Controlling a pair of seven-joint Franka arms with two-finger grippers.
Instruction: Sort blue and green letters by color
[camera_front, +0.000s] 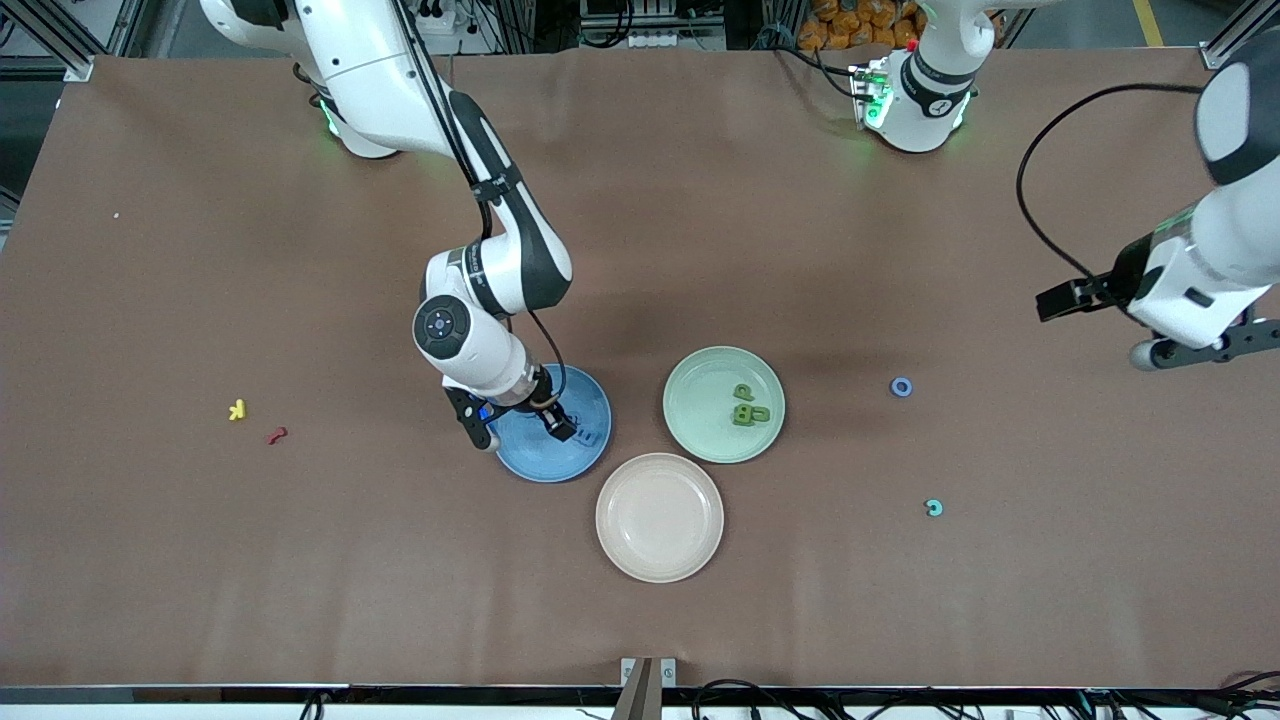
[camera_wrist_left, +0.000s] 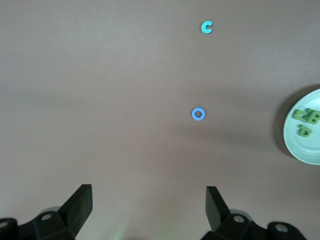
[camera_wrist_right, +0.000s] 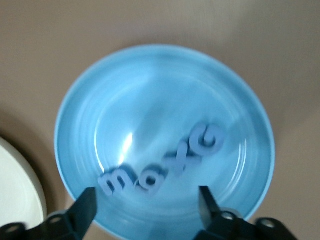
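Several blue letters (camera_wrist_right: 165, 167) lie in a row in the blue plate (camera_wrist_right: 165, 90), which sits mid-table (camera_front: 530, 470). My right gripper (camera_front: 548, 426) hangs low over this plate, open (camera_wrist_right: 147, 205), with nothing between its fingers. Three olive green letters (camera_front: 748, 408) lie in the pale green plate (camera_front: 700, 385). A blue ring letter (camera_front: 901, 387) and a teal C (camera_front: 934, 508) lie loose on the table toward the left arm's end. My left gripper (camera_front: 1205, 347) hovers open (camera_wrist_left: 149, 200) over bare table near that end; the blue ring (camera_wrist_left: 199, 114), the teal C (camera_wrist_left: 206, 27) and the green letters (camera_wrist_left: 306, 119) show in its wrist view.
A white plate (camera_front: 659, 517) with nothing in it sits nearer the front camera, between the blue and green plates. A yellow K (camera_front: 237, 409) and a red squiggly piece (camera_front: 277, 435) lie toward the right arm's end. The green plate's rim (camera_wrist_left: 300, 150) shows in the left wrist view.
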